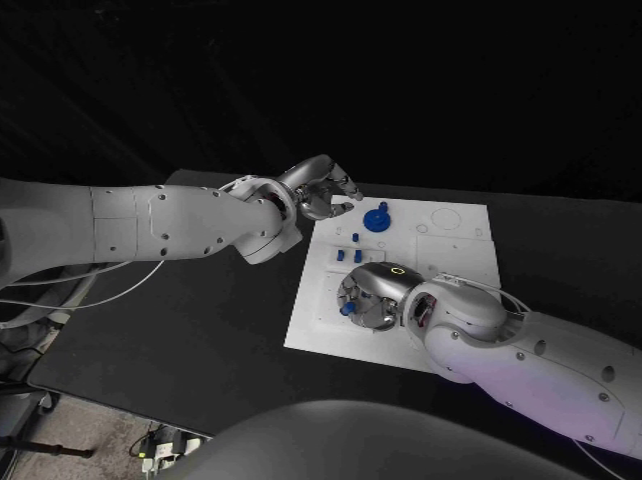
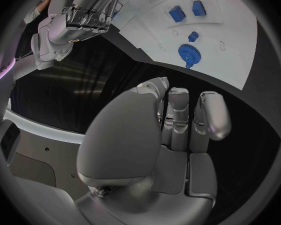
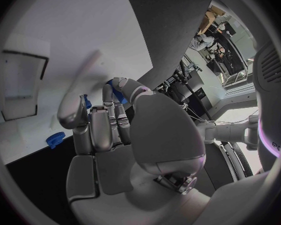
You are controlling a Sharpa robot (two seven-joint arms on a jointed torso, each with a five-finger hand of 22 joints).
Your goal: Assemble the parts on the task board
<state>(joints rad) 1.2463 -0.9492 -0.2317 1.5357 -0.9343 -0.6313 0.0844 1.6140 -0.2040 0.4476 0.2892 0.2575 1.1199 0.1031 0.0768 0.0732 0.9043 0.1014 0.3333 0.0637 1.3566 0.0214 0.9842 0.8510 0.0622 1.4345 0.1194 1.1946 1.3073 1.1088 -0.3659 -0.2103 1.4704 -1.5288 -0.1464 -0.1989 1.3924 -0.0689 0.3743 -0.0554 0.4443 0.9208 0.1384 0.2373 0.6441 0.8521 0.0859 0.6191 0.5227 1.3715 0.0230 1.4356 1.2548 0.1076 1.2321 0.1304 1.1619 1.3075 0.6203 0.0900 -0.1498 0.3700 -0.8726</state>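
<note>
The white task board (image 1: 458, 262) lies in the middle of the black table. A blue gear (image 1: 376, 218) stands near its far left corner, with small blue parts (image 1: 353, 238) just in front of it. My left hand (image 1: 323, 190) hovers beside that corner, close to the gear, with loosely bent fingers (image 2: 178, 116) and nothing in it. My right hand (image 1: 373, 296) is low over the board's left side and pinches a small blue part (image 3: 117, 92) between thumb and fingers. Another blue bit (image 3: 87, 102) shows by a fingertip. The left wrist view shows the gear (image 2: 188, 51) and two blue blocks (image 2: 177, 13).
The board has a rectangular recess (image 3: 20, 84) and faint outlines at its far right (image 1: 444, 220). Black table (image 1: 191, 330) surrounds the board on all sides. Cables hang off the table's left edge (image 1: 62, 300).
</note>
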